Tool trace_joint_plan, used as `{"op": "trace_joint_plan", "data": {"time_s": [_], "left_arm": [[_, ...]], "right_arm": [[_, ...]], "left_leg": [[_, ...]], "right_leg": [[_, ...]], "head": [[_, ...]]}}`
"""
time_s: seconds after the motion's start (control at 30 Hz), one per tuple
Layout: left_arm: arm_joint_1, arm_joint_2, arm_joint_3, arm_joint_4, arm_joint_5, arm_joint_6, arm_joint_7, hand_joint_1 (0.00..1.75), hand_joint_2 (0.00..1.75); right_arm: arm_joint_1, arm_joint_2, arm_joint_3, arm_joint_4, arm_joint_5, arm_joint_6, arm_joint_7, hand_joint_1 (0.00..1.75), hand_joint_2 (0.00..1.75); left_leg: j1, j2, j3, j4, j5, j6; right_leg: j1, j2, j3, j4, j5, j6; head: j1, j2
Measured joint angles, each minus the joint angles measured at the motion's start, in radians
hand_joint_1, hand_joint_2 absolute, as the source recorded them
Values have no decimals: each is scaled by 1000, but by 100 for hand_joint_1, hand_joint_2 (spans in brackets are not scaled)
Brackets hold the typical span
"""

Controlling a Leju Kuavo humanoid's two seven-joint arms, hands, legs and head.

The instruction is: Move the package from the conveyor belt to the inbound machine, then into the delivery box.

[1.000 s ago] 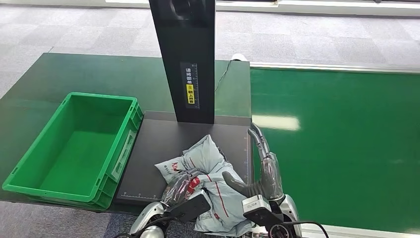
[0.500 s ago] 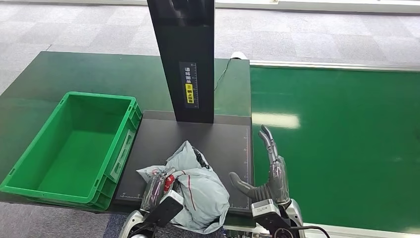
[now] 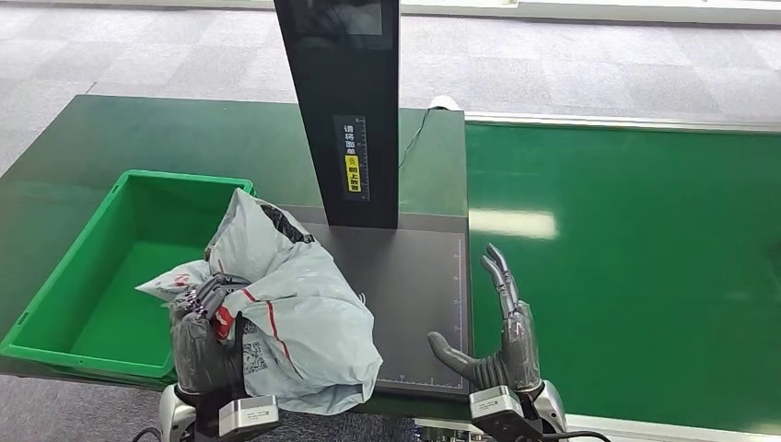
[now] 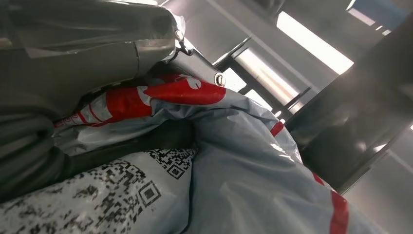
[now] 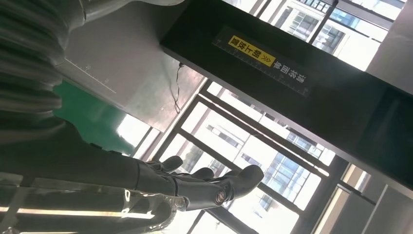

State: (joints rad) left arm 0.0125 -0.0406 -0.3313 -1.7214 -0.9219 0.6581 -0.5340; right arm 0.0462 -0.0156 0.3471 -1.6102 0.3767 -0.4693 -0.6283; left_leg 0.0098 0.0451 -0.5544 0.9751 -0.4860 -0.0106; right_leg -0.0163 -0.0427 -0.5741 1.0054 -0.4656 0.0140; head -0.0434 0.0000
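The left hand [image 3: 204,318] is clamped around a soft grey plastic package [image 3: 295,304], a crumpled mailer bag with red stripes, a printed label and small square codes on its skin. The bag bulges up and away from the hand, its puckered neck rising above the fingers [image 3: 210,293], which sink into the folds. It hangs over the near right corner of the green delivery box [image 3: 64,304], partly above the box's rim and partly above the dark flat plate of the inbound machine [image 3: 414,276] just to the hand's right. The bag hides that corner of the box and the plate's near left part, so I cannot tell whether it rests on anything below.

In the left wrist view the package [image 4: 243,161] is glossy and creased, a red band tucked above the grey thumb; the fingers beyond are buried in plastic.

The box is hard moulded plastic, rectangular with ribbed walls. The machine's black upright column [image 3: 345,110] carries a yellow label and runs out of the top of the head view.

The right hand [image 3: 493,345] holds nothing, fingers straight and spread, thumb out, at the plate's near right edge beside the smooth green conveyor belt [image 3: 626,276]. Its dark fingers [image 5: 214,187] show against bright windows.
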Motion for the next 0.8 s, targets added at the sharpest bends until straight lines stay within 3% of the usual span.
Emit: {"op": "trace_joint_plan", "data": {"time_s": [0.17,0.33,0.53,0.8], "left_arm": [[-51,2,56,-52,-84,3,68,175,175],[-115,2,170,-33,-105,1,240,175,175],[-189,17,291,83,-134,-44,421,175,175],[-266,34,433,251,-106,-84,481,175,175]], "right_arm": [[3,0,-1,0,6,-14,0,0,175],[42,1,-12,-26,27,-39,6,0,175],[85,10,-21,-67,74,-39,30,0,175],[105,26,-37,-98,95,-36,41,0,175]], "left_leg": [[0,0,1,0,0,0],[0,0,1,0,0,0],[0,2,0,0,0,0],[0,2,0,0,0,0]], "right_leg": [[0,0,0,0,0,0],[0,0,0,0,0,0],[0,1,-1,0,0,0],[0,2,-1,0,0,0]], "head": [[0,0],[0,0],[0,0],[0,0]]}}
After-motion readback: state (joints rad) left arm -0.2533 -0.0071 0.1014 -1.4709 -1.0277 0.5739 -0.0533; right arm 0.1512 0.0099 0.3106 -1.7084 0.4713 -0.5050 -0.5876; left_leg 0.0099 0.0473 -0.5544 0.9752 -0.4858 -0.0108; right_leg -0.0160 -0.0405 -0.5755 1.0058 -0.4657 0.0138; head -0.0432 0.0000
